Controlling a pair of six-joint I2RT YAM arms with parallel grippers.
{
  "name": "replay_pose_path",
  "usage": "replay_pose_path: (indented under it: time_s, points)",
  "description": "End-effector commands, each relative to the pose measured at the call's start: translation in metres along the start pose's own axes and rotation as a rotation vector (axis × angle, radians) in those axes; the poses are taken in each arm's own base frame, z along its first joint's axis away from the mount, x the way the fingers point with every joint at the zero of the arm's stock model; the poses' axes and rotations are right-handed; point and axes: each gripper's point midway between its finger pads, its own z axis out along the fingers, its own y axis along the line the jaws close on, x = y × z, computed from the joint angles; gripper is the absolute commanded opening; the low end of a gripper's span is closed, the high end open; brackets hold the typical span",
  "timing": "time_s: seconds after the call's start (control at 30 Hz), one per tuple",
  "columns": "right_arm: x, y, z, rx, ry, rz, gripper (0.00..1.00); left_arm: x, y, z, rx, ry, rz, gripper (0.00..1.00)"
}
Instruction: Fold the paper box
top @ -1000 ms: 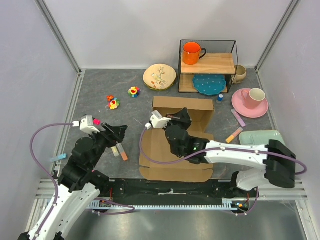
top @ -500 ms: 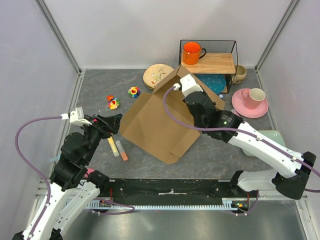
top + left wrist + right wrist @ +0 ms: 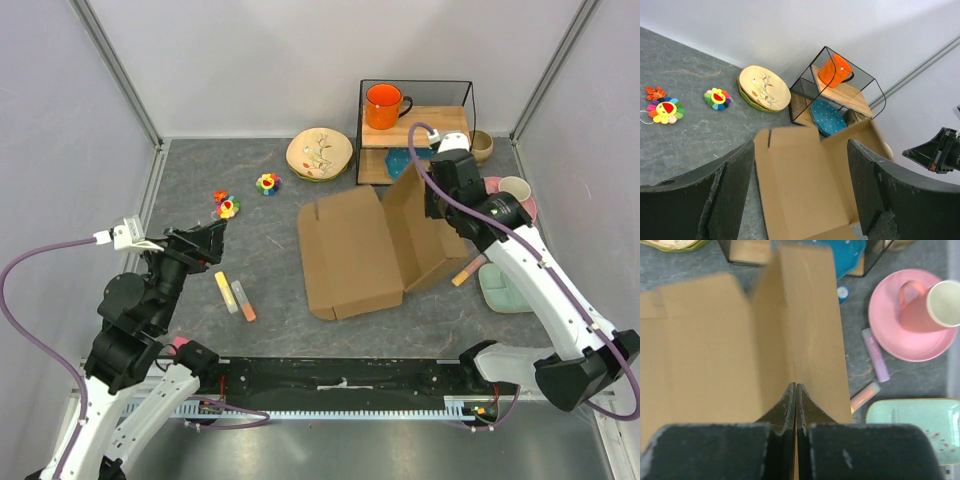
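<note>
The paper box (image 3: 350, 255) is a brown die-cut cardboard sheet in the middle of the table. Its left panel lies flat, and its right panel (image 3: 425, 235) is raised at an angle. My right gripper (image 3: 431, 203) is shut on the upper edge of that raised panel. In the right wrist view the closed jaws (image 3: 796, 386) pinch the cardboard (image 3: 810, 315) edge-on. My left gripper (image 3: 213, 236) hovers left of the box, open and empty. In the left wrist view the box (image 3: 800, 185) shows between its spread fingers (image 3: 735, 175).
A wire shelf (image 3: 415, 130) at the back holds an orange mug (image 3: 383, 105) and a teal plate. A floral plate (image 3: 319, 153), flower toys (image 3: 227, 207), markers (image 3: 235, 296), a pink plate with cup (image 3: 505, 198) and a mint tray (image 3: 510, 285) surround the box.
My right gripper has swung up and to the right with the box, which turned so that its raised panel is now on the right. My left arm drew back to the left.
</note>
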Motion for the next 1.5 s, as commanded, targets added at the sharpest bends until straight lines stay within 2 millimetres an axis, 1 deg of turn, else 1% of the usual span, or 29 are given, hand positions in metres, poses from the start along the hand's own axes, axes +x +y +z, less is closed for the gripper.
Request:
replay_pose_path:
  time_s: [0.0, 0.17, 0.3, 0.33, 0.37, 0.4, 0.43, 0.47, 0.5, 0.53, 0.57, 0.6, 0.63, 0.67, 0.7, 0.73, 0.77, 0.8, 0.83, 0.9, 0.93, 0.97, 1.0, 1.1, 1.17, 1.23, 1.3, 1.37, 1.47]
  points:
    - [-0.002, 0.011, -0.015, -0.143, -0.003, 0.169, 0.00, -0.015, -0.004, -0.001, 0.008, -0.044, 0.032, 0.82]
    - [0.010, 0.011, -0.016, -0.187, 0.029, 0.239, 0.00, -0.002, -0.007, -0.001, 0.046, -0.009, 0.009, 0.82]
    - [0.025, -0.008, -0.010, -0.081, 0.052, 0.190, 0.00, 0.017, -0.004, 0.002, 0.058, 0.035, -0.003, 0.82]
    - [0.023, -0.013, -0.011, -0.059, 0.057, 0.164, 0.16, 0.021, -0.005, 0.003, 0.064, 0.048, -0.010, 0.82]
    - [0.031, -0.015, -0.007, -0.031, 0.103, 0.129, 0.24, 0.027, -0.002, 0.004, 0.058, 0.059, -0.013, 0.82]
    - [0.030, -0.024, -0.006, 0.031, 0.098, 0.111, 0.37, 0.031, -0.001, 0.005, 0.055, 0.069, -0.017, 0.82]
    - [0.027, -0.025, -0.007, 0.052, 0.097, 0.090, 0.43, 0.033, 0.000, 0.006, 0.056, 0.072, -0.025, 0.82]
    - [0.023, -0.014, -0.011, 0.045, 0.084, 0.053, 0.48, 0.035, 0.000, 0.007, 0.055, 0.073, -0.030, 0.82]
    - [0.019, -0.011, -0.013, 0.068, 0.070, 0.024, 0.56, 0.040, 0.003, 0.008, 0.051, 0.081, -0.033, 0.82]
    - [0.010, -0.011, -0.015, 0.128, 0.054, -0.019, 0.59, 0.042, 0.003, 0.008, 0.055, 0.085, -0.044, 0.82]
    - [0.007, 0.006, -0.019, 0.121, 0.040, -0.086, 0.62, 0.046, 0.004, 0.009, 0.055, 0.091, -0.048, 0.82]
    - [0.005, 0.013, -0.019, 0.137, 0.042, -0.129, 0.66, 0.047, 0.003, 0.008, 0.064, 0.094, -0.052, 0.82]
    - [0.001, 0.016, -0.013, 0.209, 0.058, -0.196, 0.68, 0.050, 0.003, 0.008, 0.067, 0.101, -0.055, 0.82]
    - [0.001, 0.030, -0.014, 0.215, 0.055, -0.266, 0.69, 0.053, 0.005, 0.008, 0.064, 0.112, -0.053, 0.82]
    - [0.001, 0.035, -0.012, 0.240, 0.060, -0.315, 0.72, 0.054, 0.005, 0.007, 0.065, 0.116, -0.052, 0.82]
    - [-0.003, 0.039, -0.006, 0.313, 0.063, -0.390, 0.73, 0.056, 0.006, 0.006, 0.066, 0.121, -0.051, 0.82]
    - [-0.004, 0.045, -0.006, 0.336, 0.060, -0.441, 0.74, 0.058, 0.008, 0.005, 0.062, 0.129, -0.049, 0.82]
    - [-0.006, 0.044, -0.003, 0.374, 0.063, -0.478, 0.76, 0.058, 0.009, 0.004, 0.059, 0.126, -0.048, 0.82]
    - [-0.005, 0.048, 0.004, 0.390, 0.067, -0.498, 0.76, 0.057, 0.010, 0.002, 0.058, 0.120, -0.050, 0.82]
    - [-0.006, 0.044, 0.008, 0.449, 0.059, -0.539, 0.77, 0.060, 0.014, -0.001, 0.050, 0.125, -0.052, 0.82]
    - [0.000, 0.043, 0.013, 0.478, 0.076, -0.574, 0.78, 0.061, 0.015, -0.002, 0.048, 0.126, -0.053, 0.82]
    - [0.001, 0.039, 0.015, 0.510, 0.074, -0.593, 0.79, 0.061, 0.016, -0.004, 0.052, 0.122, -0.056, 0.82]
    - [0.008, 0.037, 0.018, 0.534, 0.088, -0.629, 0.79, 0.063, 0.017, -0.005, 0.050, 0.127, -0.055, 0.82]
    - [0.017, 0.027, 0.023, 0.599, 0.102, -0.676, 0.80, 0.068, 0.020, -0.007, 0.047, 0.143, -0.055, 0.82]
    - [0.018, 0.018, 0.025, 0.618, 0.114, -0.664, 0.80, 0.072, 0.020, -0.006, 0.048, 0.155, -0.054, 0.82]
    - [0.026, 0.008, 0.033, 0.615, 0.151, -0.652, 0.81, 0.076, 0.020, -0.006, 0.052, 0.170, -0.059, 0.82]
    - [0.034, 0.004, 0.040, 0.615, 0.177, -0.655, 0.81, 0.079, 0.020, -0.006, 0.057, 0.181, -0.064, 0.82]
    - [0.038, -0.004, 0.045, 0.630, 0.199, -0.647, 0.80, 0.084, 0.021, -0.006, 0.057, 0.192, -0.064, 0.82]
    - [0.046, -0.009, 0.054, 0.629, 0.238, -0.644, 0.81, 0.087, 0.022, -0.007, 0.061, 0.196, -0.063, 0.82]
